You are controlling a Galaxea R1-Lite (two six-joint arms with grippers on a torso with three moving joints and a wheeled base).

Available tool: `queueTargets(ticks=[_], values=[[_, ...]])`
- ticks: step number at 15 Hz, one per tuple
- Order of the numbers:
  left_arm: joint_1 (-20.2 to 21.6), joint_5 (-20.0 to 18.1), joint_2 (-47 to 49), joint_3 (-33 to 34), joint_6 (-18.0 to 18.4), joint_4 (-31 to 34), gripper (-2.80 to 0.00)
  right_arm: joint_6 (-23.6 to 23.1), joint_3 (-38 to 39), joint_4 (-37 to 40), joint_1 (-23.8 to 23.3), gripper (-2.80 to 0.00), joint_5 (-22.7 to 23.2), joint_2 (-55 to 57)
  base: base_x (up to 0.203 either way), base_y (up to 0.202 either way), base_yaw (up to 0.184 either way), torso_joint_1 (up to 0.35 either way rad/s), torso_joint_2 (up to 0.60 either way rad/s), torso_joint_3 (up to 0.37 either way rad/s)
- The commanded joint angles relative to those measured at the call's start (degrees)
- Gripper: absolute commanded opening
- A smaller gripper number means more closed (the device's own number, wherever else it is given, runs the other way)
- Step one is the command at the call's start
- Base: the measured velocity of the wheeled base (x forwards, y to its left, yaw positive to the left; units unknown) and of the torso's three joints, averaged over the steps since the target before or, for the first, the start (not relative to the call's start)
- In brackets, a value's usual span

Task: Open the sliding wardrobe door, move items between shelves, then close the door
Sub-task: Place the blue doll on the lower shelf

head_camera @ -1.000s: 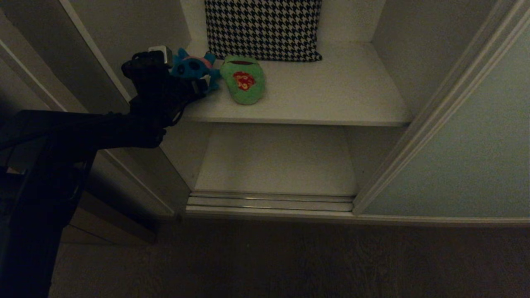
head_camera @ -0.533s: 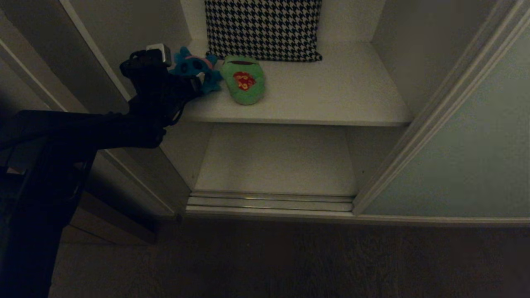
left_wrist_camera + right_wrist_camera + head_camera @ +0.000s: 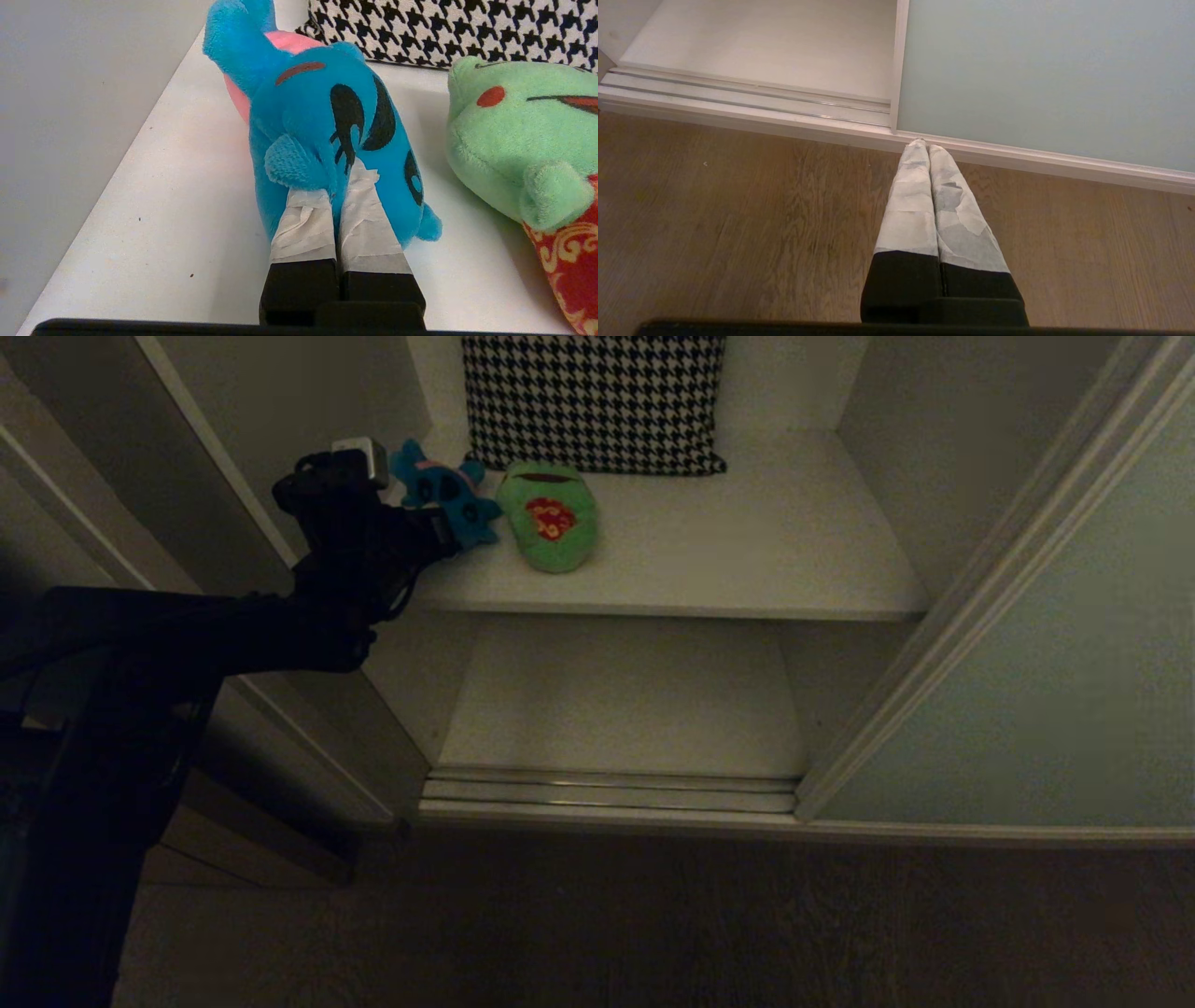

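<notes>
On the upper shelf (image 3: 709,560), near its left end, lies the blue plush creature with a pink top (image 3: 439,485) (image 3: 317,102). My left gripper (image 3: 453,527) (image 3: 335,184) is shut on it, its taped fingers (image 3: 303,219) pinching a fold of the blue body. Just right of it lies the green frog in a red flowered shirt (image 3: 551,518) (image 3: 509,135), close to the blue toy. The sliding wardrobe door (image 3: 1074,663) (image 3: 1041,70) stands pushed to the right, leaving the compartment open. Below, the lower shelf (image 3: 625,700) is bare. My right gripper (image 3: 925,145) hangs shut and empty over the floor by the door's lower corner.
A black-and-white houndstooth pillow (image 3: 593,401) (image 3: 448,28) leans at the back of the upper shelf behind the toys. The wardrobe's left side wall (image 3: 308,420) is close beside my left arm. The door track (image 3: 607,789) (image 3: 747,93) runs along the wooden floor (image 3: 738,210).
My left gripper has shut on the blue toy, which it stood open around a second ago. The toy is squeezed and shifted slightly. The frog has not moved.
</notes>
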Motion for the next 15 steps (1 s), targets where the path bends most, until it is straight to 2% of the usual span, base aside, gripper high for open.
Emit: queueTargets(ticks=[1, 15], values=[[-0.01, 0.03, 0.59, 0.01, -0.08, -0.42, -2.8, -0.03, 0.0, -0.01, 0.01, -2.8, 0.02, -0.01, 0.0, 0.0, 0.0, 0.0, 0.0, 0.0], [-0.01, -0.41, 0.93, 0.01, -0.35, -0.33, -2.8, -0.03, 0.0, -0.01, 0.01, -2.8, 0.02, -0.01, 0.0, 0.0, 0.0, 0.0, 0.0, 0.0]])
